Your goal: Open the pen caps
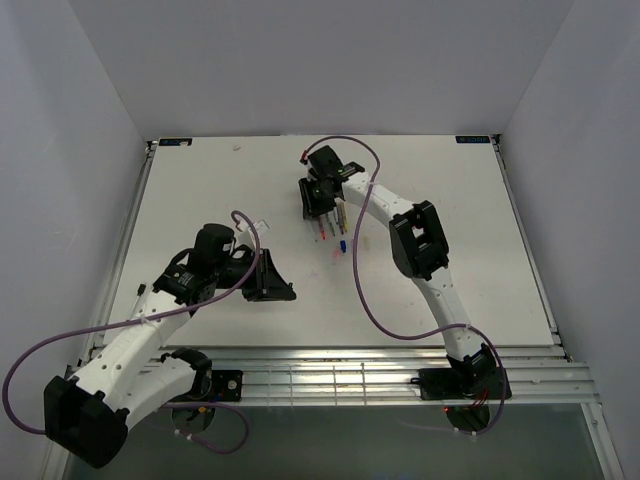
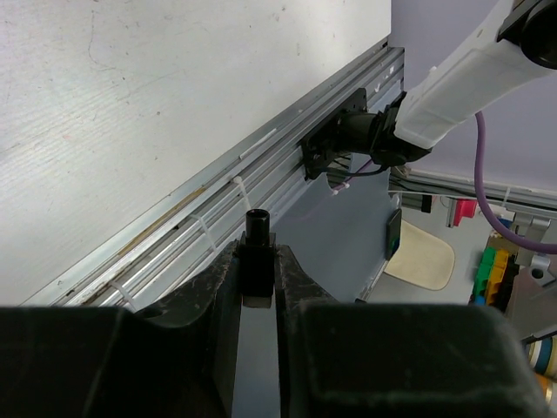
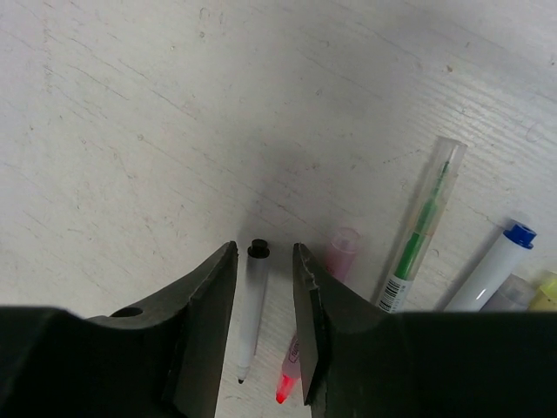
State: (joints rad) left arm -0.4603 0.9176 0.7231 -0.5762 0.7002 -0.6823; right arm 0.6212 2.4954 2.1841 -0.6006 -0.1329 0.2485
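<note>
Right end effector [image 3: 264, 252] partly hides the pink pen [image 3: 288, 370].

You're looking at a scuffed white table [image 1: 480, 250] sitting inside plain grey walls [image 1: 350, 60], a slotted metal rail [image 1: 330, 378] running along its near edge, and a beige pad [image 2: 422, 259] and coloured blocks [image 2: 492, 270] lying off beyond it.

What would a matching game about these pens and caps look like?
Things:
1. black cap
2. white pen
3. green pen
4. blue end plug

Places or states:
a. has a see-through body
b. held in the left gripper
c. lies on the table inside the open right gripper
d. sits on a white barrel

Pairs: 1-b, 2-c, 3-a, 4-d
</note>
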